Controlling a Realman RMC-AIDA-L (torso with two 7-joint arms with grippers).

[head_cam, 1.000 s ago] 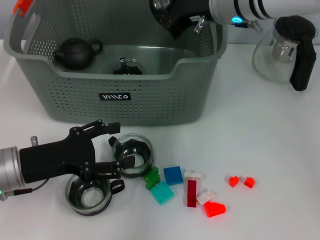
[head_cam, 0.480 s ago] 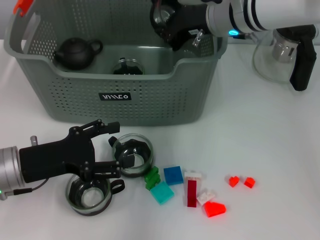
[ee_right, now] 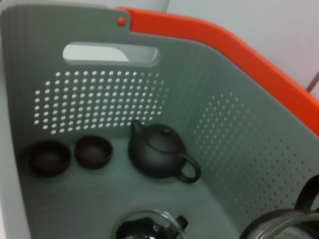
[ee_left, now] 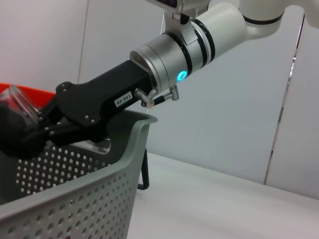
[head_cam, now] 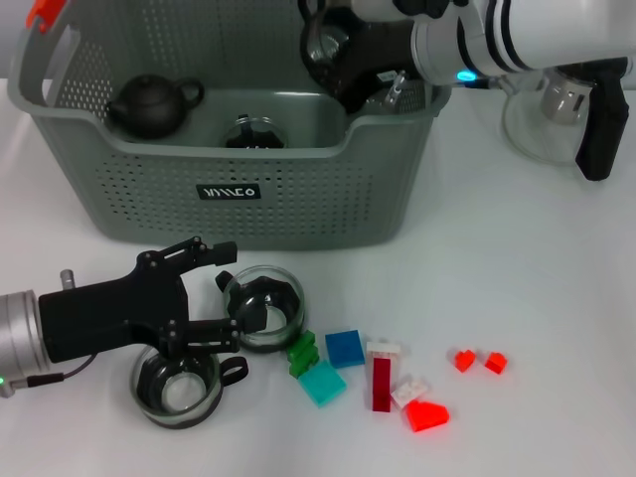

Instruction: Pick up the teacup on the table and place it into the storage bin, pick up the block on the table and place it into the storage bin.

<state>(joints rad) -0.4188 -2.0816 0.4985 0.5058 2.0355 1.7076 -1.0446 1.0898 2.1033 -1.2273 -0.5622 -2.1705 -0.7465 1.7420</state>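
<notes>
Since a second ago our left gripper (head_cam: 221, 298) has stayed spread beside the teacup (head_cam: 264, 306), holding nothing, while farther off our right gripper (head_cam: 333, 45) has dipped, clamped on a glass cup (head_cam: 320, 40), into the storage bin (head_cam: 298, 189).

Storage bin (head_cam: 298, 199): small black label (head_cam: 229, 192) on front wall, white lettering, stylised, not legible. Right arm (ee_left: 164, 59), left wrist view: small white sticker (ee_left: 123, 99) on the black housing, printed characters too small to read.
</notes>
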